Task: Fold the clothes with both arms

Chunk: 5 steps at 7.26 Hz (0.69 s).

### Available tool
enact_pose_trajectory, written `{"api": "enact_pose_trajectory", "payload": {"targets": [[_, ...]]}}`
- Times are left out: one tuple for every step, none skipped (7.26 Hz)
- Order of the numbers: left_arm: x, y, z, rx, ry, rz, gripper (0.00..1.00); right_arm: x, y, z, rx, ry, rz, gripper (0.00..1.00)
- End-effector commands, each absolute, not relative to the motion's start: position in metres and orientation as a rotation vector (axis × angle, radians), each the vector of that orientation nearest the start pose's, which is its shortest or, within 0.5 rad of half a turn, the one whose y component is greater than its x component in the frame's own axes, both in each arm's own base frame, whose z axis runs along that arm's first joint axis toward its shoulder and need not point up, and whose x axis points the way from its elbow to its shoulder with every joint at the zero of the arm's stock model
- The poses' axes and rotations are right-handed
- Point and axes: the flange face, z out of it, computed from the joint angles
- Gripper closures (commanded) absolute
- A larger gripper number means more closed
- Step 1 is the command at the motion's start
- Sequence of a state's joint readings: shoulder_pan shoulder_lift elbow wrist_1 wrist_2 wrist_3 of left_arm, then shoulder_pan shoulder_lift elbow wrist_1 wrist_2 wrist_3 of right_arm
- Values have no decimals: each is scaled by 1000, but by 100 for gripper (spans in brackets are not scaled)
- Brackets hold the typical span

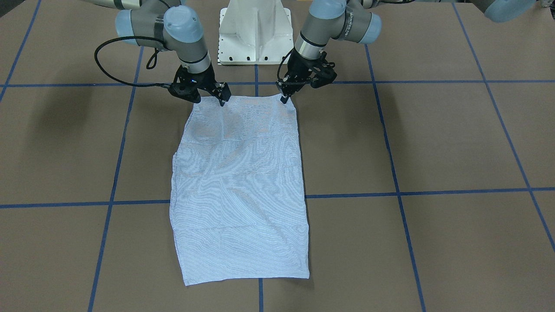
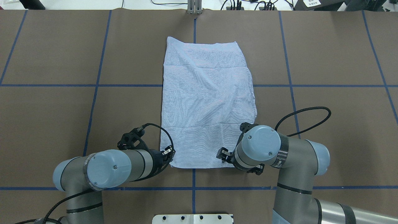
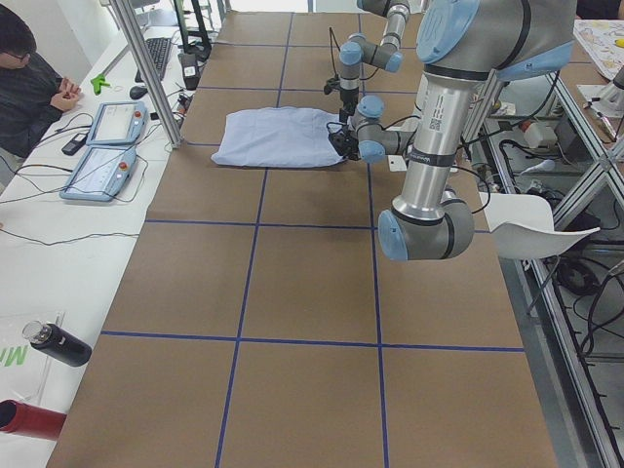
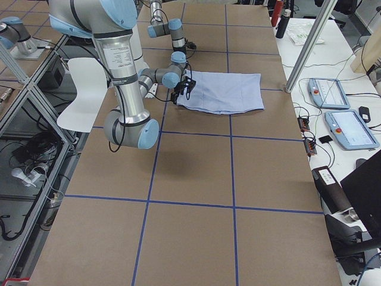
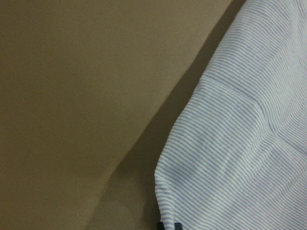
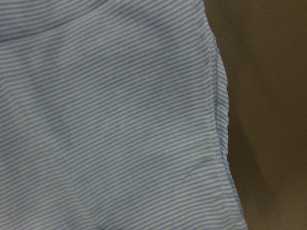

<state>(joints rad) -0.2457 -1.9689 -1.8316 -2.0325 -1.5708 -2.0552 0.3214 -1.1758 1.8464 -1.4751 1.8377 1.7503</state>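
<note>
Shirt (image 1: 238, 195), one, flat on bench (image 1: 433, 143), left fingers (image 1: 284, 97) and right fingers (image 1: 221, 99), two pairs, left clamped on one corner, right open at another, cloth stretching away beyond them.

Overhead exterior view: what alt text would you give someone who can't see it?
A striped shirt, folded into a long rectangle, lies flat on a brown table marked with blue lines. The left arm and right arm have their jaws at its two near corners; whether they grip it is unclear.
</note>
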Motion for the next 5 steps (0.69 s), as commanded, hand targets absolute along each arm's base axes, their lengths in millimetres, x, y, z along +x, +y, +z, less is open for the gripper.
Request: {"api": "enact_pose_trajectory", "payload": {"targets": [[557, -277, 267, -137, 1136, -651, 100, -544, -295, 313, -200, -774, 375, 0], [557, -277, 267, -137, 1136, -651, 100, -543, -296, 313, -201, -774, 375, 0], [557, -277, 267, -137, 1136, -651, 100, -542, -296, 314, -201, -771, 375, 0], [558, -277, 268, -136, 1135, -651, 100, -542, -295, 315, -202, -770, 375, 0], [558, -277, 268, -136, 1135, -651, 100, -542, -295, 317, -203, -765, 376, 0]]}}
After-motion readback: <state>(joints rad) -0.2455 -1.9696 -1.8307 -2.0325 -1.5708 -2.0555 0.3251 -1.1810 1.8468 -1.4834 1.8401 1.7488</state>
